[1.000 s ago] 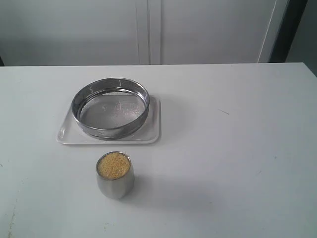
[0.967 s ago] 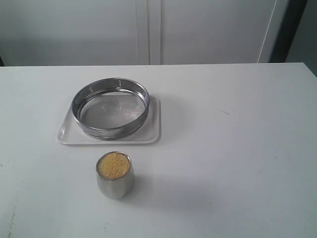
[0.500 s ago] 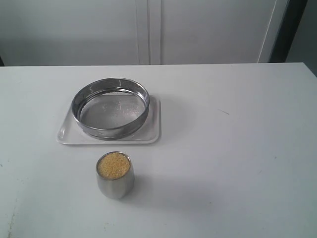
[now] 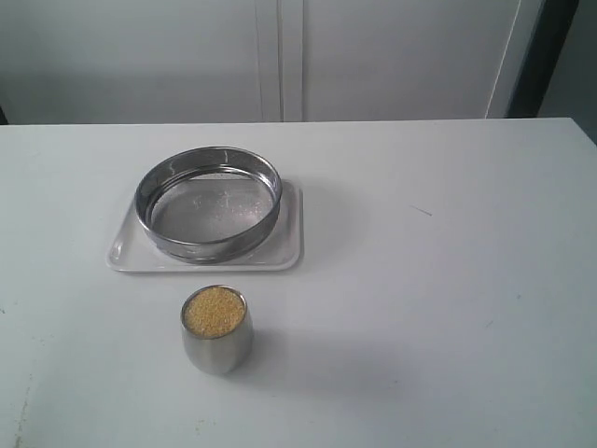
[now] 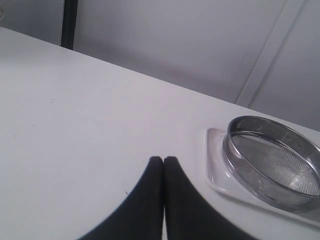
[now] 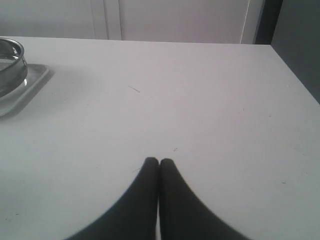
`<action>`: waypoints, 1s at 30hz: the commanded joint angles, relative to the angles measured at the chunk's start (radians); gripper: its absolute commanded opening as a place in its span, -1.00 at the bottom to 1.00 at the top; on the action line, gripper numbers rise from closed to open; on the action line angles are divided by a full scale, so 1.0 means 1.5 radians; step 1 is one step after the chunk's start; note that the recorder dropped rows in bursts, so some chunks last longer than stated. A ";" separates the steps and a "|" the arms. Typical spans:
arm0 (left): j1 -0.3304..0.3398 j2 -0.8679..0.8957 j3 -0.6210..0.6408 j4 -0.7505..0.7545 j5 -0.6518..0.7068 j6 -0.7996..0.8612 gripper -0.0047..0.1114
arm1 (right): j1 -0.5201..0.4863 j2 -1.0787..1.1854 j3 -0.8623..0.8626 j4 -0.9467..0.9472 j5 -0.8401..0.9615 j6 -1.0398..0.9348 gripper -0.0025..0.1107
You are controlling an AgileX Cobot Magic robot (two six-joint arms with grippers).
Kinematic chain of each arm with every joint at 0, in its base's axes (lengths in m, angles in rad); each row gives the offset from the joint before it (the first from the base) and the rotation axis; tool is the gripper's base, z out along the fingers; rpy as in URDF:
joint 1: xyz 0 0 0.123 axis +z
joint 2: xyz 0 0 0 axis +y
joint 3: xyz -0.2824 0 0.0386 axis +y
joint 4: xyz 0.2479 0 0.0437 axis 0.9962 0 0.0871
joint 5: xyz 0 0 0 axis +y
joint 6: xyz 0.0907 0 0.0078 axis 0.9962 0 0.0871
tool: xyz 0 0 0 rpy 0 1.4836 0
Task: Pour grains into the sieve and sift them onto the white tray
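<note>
Nothing has moved in the last second, and the table [image 4: 448,308] looks exactly as it did, so I judge the pour has not begun. The white tray [image 4: 290,245] lies flat. The sieve [image 4: 210,250] sits on the tray, a shiny steel ring with no heap on its mesh. The steel cup [image 4: 216,350] stands upright near the tray's camera-side edge, apart from it. It is brimful of fine golden grains [image 4: 214,311]. The left gripper [image 5: 163,161] and the right gripper [image 6: 159,162] are both pressed closed, empty, and off the tray.
</note>
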 commanded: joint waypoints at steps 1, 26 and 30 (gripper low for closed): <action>0.001 -0.003 -0.001 -0.003 -0.010 0.011 -0.92 | 0.004 -0.004 0.004 -0.002 -0.004 0.003 -0.96; 0.001 -0.003 -0.027 0.101 -0.169 -0.136 -0.92 | 0.004 -0.004 0.004 0.036 -0.473 -0.006 -0.96; 0.001 0.026 -0.057 0.117 -0.148 -0.147 -0.92 | 0.004 -0.004 0.004 0.036 -0.370 -0.001 -0.96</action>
